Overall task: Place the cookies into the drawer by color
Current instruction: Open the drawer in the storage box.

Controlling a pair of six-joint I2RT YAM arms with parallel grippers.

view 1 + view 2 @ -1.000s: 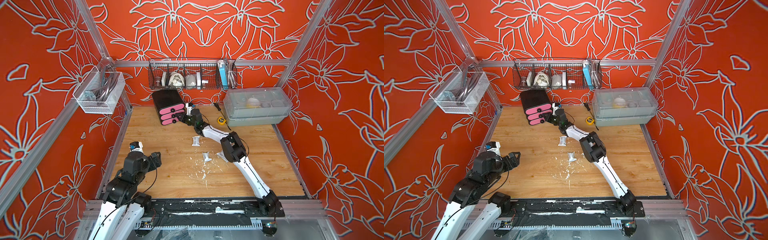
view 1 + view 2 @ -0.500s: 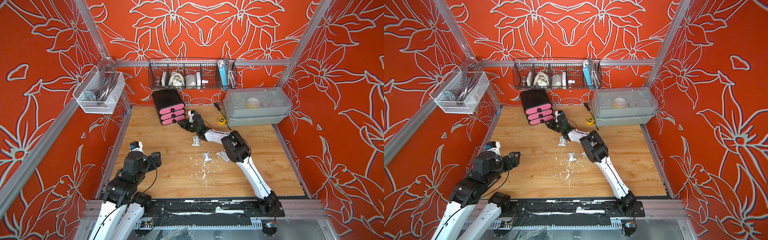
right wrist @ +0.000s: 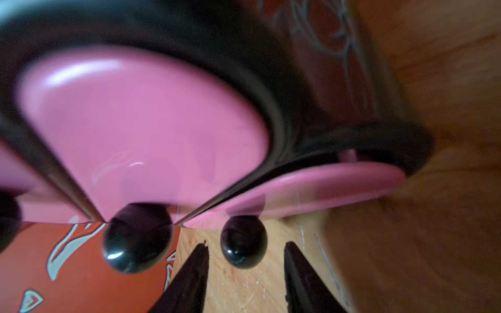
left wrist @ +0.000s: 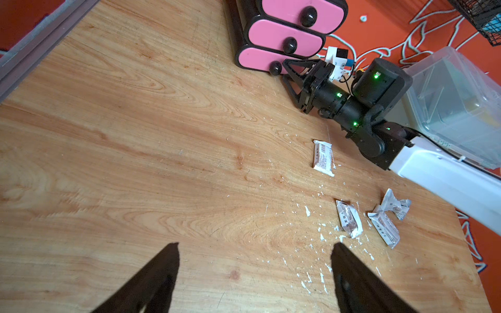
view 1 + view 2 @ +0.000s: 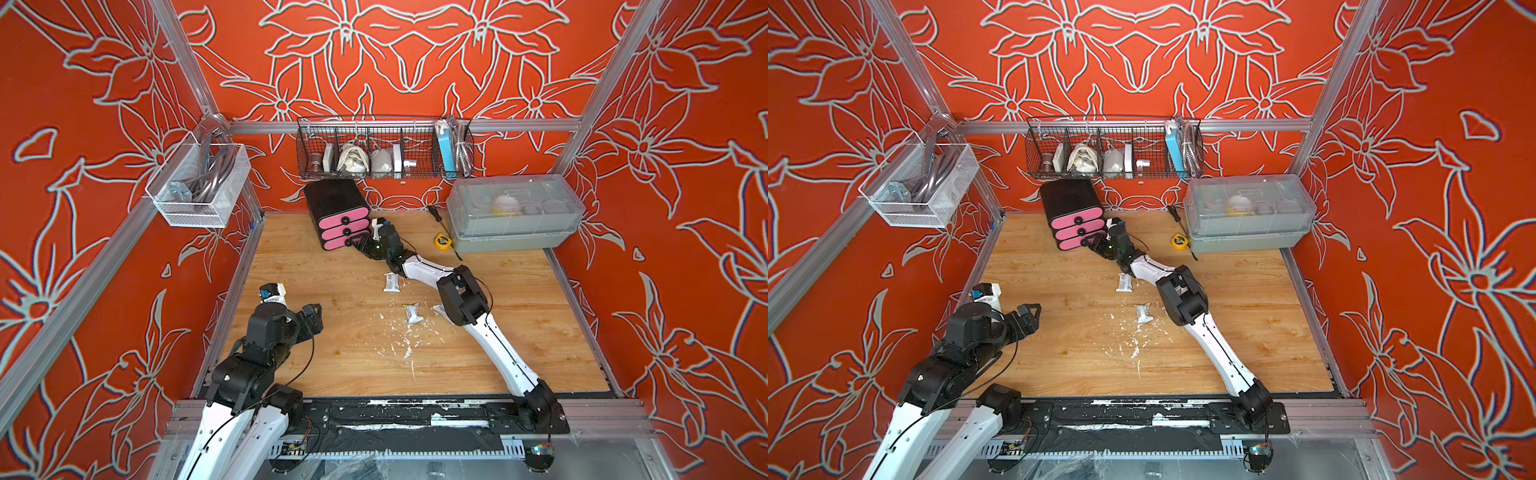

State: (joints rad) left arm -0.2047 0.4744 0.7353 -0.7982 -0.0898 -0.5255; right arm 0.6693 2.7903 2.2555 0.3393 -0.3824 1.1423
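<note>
At the table's (image 5: 332,365) 11 o'clock stands the drawer (image 5: 344,224). The right gripper (image 4: 285,71) brackets its bottom knob (image 3: 243,245), jaws partly spread and clear of it. White cookies (image 5: 391,282) lie near centre. At 8 o'clock, the left gripper (image 4: 254,246) hovers, jaws wide.

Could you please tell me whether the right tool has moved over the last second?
Yes. The right tool has shifted slightly frontward, away from the wire basket.
</note>
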